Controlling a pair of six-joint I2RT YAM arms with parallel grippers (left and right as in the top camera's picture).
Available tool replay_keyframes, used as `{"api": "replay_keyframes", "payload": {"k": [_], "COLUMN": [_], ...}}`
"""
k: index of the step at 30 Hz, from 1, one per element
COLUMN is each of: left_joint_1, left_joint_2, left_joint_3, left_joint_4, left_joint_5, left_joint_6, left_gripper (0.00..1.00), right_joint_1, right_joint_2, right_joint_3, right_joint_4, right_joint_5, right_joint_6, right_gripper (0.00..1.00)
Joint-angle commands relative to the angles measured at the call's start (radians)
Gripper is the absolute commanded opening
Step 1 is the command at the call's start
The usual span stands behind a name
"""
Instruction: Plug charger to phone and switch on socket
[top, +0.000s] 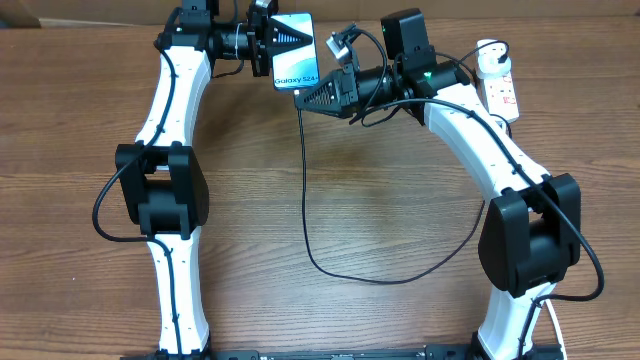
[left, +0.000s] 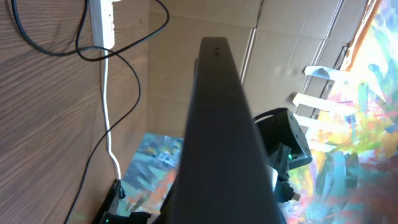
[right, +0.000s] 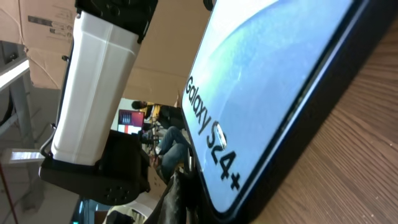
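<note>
From my station, the left hand is closed on the phone, gripping its left edge. It holds the phone up at the far end of the bench with the lit blue screen facing the overhead camera. In the left wrist view the phone's dark edge runs straight up the middle of the picture.

The right hand is just below the phone's lower edge, closed. The black charger cable comes out from its fingertips, so I take the connector end to be pinched there. I cannot tell whether the tip is in the phone's port. In the right wrist view the screen and its "Galaxy S24+" lettering fill only part of the picture, right of centre, very close.

From the phone the cable drops toward me, loops across the wood and climbs back to the right. The socket lies well to the right of the phone, with the white plug adapter at its far end.
</note>
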Motion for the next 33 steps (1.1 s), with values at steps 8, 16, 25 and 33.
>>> {"api": "replay_keyframes", "payload": {"k": [8, 16, 25, 33], "left_joint_1": [-0.007, -0.006, -0.005, -0.005], "left_joint_2": [-0.03, -0.03, -0.03, -0.03], "left_joint_3": [0.031, 0.031, 0.031, 0.031], "left_joint_4": [0.005, 0.005, 0.008, 0.008], "left_joint_5": [0.045, 0.045, 0.045, 0.045], "left_joint_6": [0.006, 0.017, 0.016, 0.016], "left_gripper": [0.04, 0.04, 0.04, 0.04], "right_joint_1": [-0.004, -0.004, -0.041, -0.05], "right_joint_2": [0.033, 0.049, 0.049, 0.049], "right_joint_3": [0.002, 0.002, 0.002, 0.002], "right_joint_4": [0.007, 0.057, 0.07, 0.069], "right_joint_5": [0.008, -0.066, -0.154, -0.154], "right_joint_6": [0.029, 0.043, 0.045, 0.045], "right_gripper": [0.04, 0.04, 0.04, 0.04]}}
